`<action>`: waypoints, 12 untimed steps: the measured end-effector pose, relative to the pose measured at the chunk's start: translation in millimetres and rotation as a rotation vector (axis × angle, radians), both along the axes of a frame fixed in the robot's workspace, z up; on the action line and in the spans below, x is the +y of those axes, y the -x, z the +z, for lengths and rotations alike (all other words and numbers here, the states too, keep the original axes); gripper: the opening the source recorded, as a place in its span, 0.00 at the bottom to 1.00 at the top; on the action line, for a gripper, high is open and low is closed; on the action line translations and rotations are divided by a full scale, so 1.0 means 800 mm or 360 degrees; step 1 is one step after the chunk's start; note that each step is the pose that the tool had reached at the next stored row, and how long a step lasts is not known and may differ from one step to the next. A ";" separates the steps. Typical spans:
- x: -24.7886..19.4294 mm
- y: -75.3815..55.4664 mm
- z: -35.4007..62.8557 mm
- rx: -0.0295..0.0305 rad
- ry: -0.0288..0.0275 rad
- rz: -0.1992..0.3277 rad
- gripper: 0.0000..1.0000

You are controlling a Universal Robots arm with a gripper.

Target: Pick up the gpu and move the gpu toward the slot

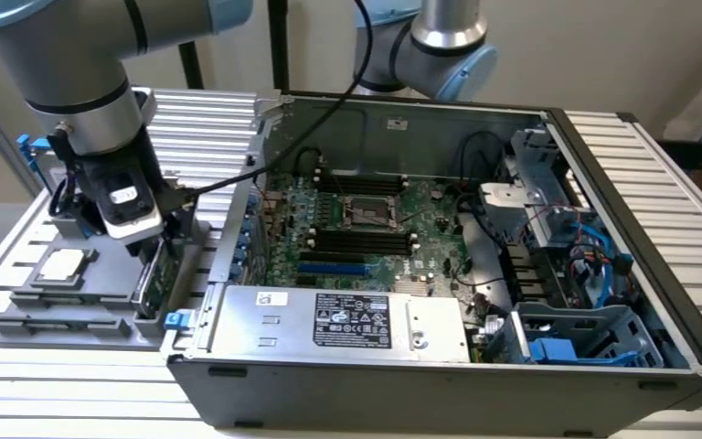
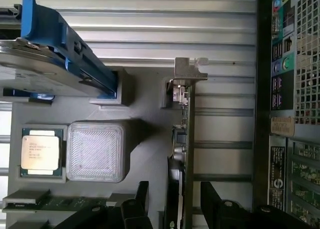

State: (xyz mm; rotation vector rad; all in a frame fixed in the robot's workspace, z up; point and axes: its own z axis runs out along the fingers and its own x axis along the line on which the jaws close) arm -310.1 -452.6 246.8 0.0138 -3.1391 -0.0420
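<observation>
The gpu (image 2: 183,131) stands on edge in a grey holder tray (image 1: 34,315), green board with its silver bracket (image 2: 190,70) at the far end. In the exterior view the gpu (image 1: 153,279) sits at the left of the open computer case (image 1: 449,384), just under my gripper (image 1: 156,245). My gripper (image 2: 174,186) is lowered over the card, one black finger on each side of it, with a small gap showing on both sides. The fingers (image 2: 137,204) are open. The blue slot (image 1: 333,271) lies on the motherboard inside the case.
The tray also holds a square silver chip (image 2: 41,151), a hard drive in a blue-edged frame (image 2: 60,54) and a memory stick (image 2: 45,201). A grey power supply (image 1: 339,320) fills the case's near side. A second arm (image 1: 437,46) hangs behind the case.
</observation>
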 end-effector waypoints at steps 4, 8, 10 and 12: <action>0.0021 0.000 -0.009 0.00000 0.00002 -0.0020 0.54; 0.0025 0.000 -0.011 0.00004 0.00011 -0.0029 0.54; 0.0025 0.000 -0.012 0.00001 0.00010 -0.0030 0.54; 0.0025 0.000 -0.012 0.00003 0.00013 -0.0030 0.52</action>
